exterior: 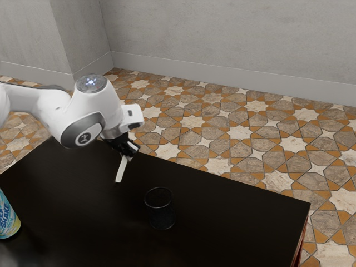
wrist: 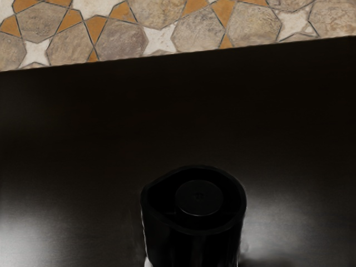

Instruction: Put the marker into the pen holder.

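My gripper (exterior: 131,151) is shut on the marker (exterior: 122,168), in the part of the exterior view left of the middle. The marker's pale body slants down from the fingertips, its lower end over the dark table (exterior: 78,206). To the exterior view's right and nearer that camera stands the pen holder (exterior: 159,210), a black round cup, upright and apart from the marker. At the wrist view's lower edge is a large black rounded end with a raised disc, which looks like the marker's cap (wrist: 192,222).
A blue and yellow printed can or bottle (exterior: 6,216) stands at the exterior view's left edge, well apart from the pen holder. The table's far edge runs behind my gripper, with patterned floor tiles (exterior: 239,132) beyond, also seen past the edge in the wrist view.
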`<state>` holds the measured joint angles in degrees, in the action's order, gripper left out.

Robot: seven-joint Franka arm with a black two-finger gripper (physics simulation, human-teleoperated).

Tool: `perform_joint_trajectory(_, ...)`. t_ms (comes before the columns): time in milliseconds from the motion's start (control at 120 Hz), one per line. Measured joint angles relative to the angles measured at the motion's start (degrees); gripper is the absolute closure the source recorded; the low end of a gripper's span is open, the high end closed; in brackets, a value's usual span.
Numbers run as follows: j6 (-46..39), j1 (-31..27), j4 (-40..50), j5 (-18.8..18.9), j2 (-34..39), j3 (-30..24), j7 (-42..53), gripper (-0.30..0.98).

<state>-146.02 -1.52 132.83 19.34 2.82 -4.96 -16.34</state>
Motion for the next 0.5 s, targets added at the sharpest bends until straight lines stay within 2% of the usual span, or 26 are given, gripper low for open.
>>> perform_joint_trajectory(242,-2.19,3.5,-4.27,2.42,-0.64,-4.64,-2.78,0.76)
perform_joint_trajectory(500,-3.58,4.24,-1.36,3.23,1.64,-8.26,-8.15,0.76)
